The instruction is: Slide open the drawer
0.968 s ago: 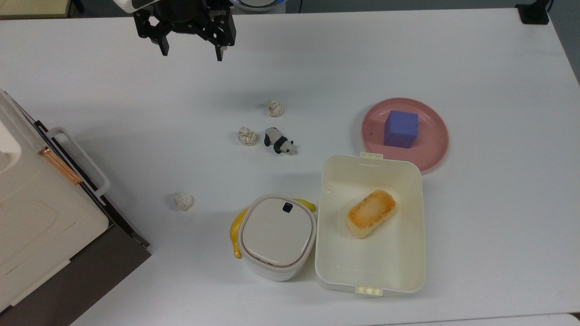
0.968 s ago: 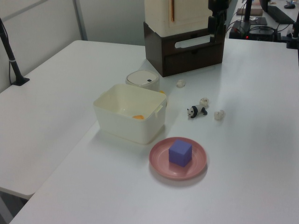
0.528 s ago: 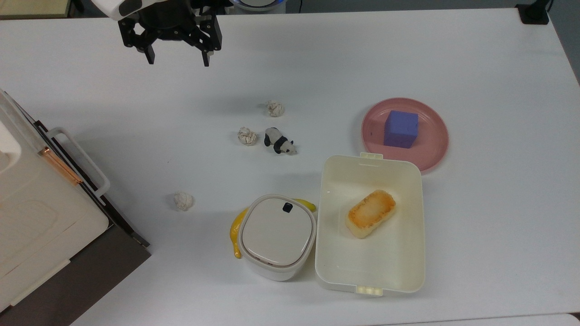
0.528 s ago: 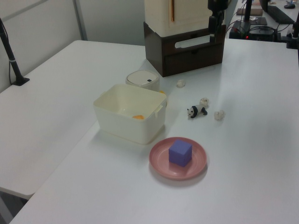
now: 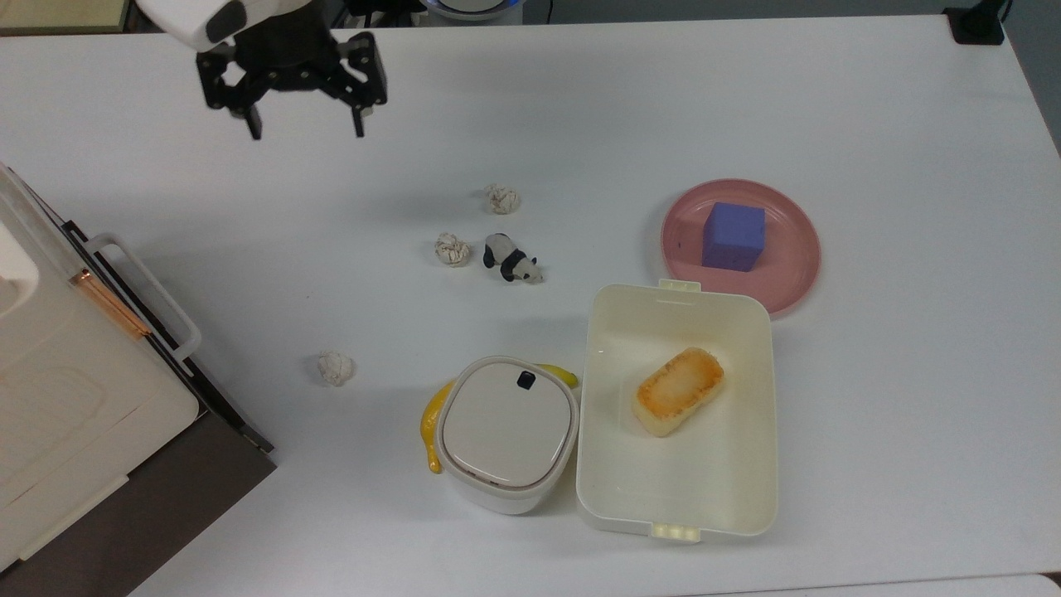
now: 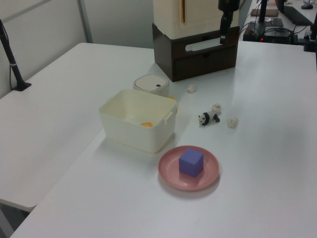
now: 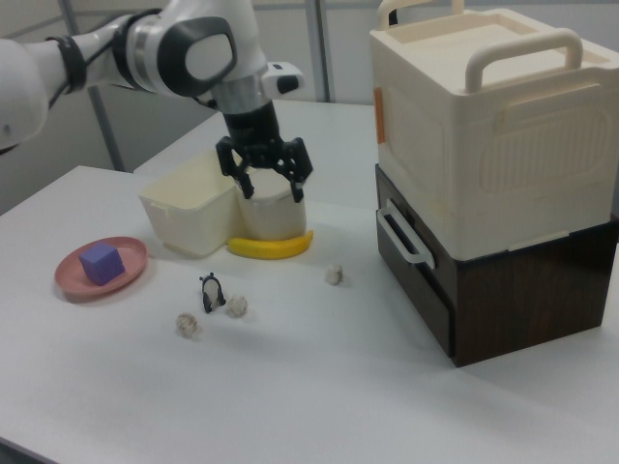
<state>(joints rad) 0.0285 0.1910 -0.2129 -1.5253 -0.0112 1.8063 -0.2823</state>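
The dark brown wooden drawer [image 7: 411,253] carries a white bar handle [image 7: 403,234], under a cream plastic appliance [image 7: 493,116] with a copper strip. Beside the cream rectangular lunch box [image 5: 675,489] lie a yellow banana [image 5: 430,427], a black-and-white toy panda [image 5: 511,259] and a purple cube [image 5: 733,236] on a pink round plate [image 5: 792,265]. The claw [image 5: 304,131] is black, the surface [image 5: 870,124] white.

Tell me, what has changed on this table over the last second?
The black two-finger gripper, open and empty, has moved toward the top view's left and a little down, nearer the dark brown wooden drawer's white bar handle. The drawer is still shut; the small black-and-white panda figure and everything else stayed put.
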